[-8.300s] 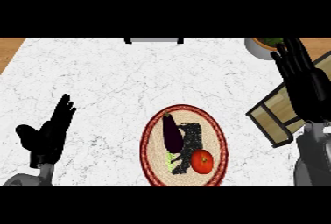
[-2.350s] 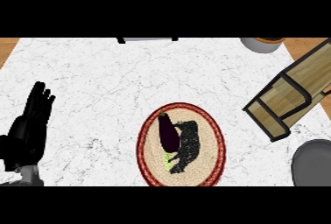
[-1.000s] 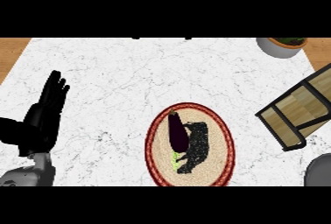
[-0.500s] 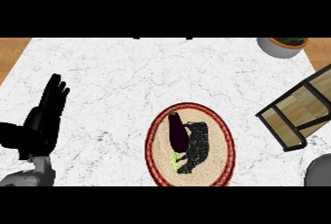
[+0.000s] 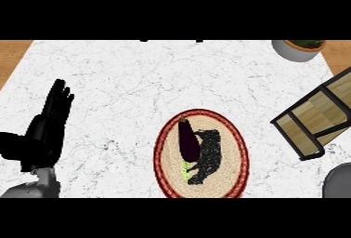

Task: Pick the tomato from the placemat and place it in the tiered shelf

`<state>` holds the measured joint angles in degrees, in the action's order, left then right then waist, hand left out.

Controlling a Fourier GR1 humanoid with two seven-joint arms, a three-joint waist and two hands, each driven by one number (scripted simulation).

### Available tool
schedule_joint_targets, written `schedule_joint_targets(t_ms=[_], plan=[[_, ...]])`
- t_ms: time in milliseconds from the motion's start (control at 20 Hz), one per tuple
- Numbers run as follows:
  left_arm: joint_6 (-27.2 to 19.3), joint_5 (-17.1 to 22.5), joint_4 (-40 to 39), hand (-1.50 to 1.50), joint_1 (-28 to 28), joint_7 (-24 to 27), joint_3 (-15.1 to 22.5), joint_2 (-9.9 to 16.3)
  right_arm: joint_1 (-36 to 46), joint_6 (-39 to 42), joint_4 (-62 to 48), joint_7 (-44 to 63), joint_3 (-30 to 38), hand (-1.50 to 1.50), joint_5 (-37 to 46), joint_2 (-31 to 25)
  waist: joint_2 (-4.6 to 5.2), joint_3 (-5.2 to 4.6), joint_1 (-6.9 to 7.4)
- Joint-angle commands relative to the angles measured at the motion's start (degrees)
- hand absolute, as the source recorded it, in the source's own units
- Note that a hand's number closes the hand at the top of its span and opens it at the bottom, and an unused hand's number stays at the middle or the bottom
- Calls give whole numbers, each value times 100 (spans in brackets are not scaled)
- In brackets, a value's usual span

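Head view: since 8.3 s ago the tomato has left the placemat (image 5: 237,155) and shows nowhere; right hand out of view. One left hand (image 5: 47,130) rests at 9 o'clock, fingers straight, apart. One eggplant (image 5: 188,142), one tiered shelf (image 5: 322,116) at 3 o'clock. Release only once seated in a tier.

marble counter (image 5: 137,74), woven placemat (image 5: 233,139), wooden shelf (image 5: 319,111)

The left hand (image 5: 42,132) is all black, with long slim fingers and a thick thumb. At its 6 o'clock joins a grey forearm (image 5: 35,186), rounded and smooth. Another grey rounded part (image 5: 339,182) shows at the view's 4 o'clock.
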<state>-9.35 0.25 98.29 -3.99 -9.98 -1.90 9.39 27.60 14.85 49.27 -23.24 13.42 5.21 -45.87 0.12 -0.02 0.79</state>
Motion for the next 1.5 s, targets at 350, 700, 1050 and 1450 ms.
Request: schedule_joint_targets(t_ms=[350,700,1050,1450], plan=[[355,222,-284,0,-269,-15,-356,195,983,774,-1543,-730,183,-150,153,-166,17,6,6],[127,-98,76,0,138,36,-45,-94,1175,1420,-1833,-524,848,-150,-604,-375,3,6,1],[48,-147,-61,0,-215,-56,-123,-90,1264,1627,-2660,-102,1399,-150,-805,-1480,22,13,-4],[147,-103,-295,0,-111,204,-80,-186,1111,2219,-3667,-144,1624,-150,-777,-2402,103,40,127]])
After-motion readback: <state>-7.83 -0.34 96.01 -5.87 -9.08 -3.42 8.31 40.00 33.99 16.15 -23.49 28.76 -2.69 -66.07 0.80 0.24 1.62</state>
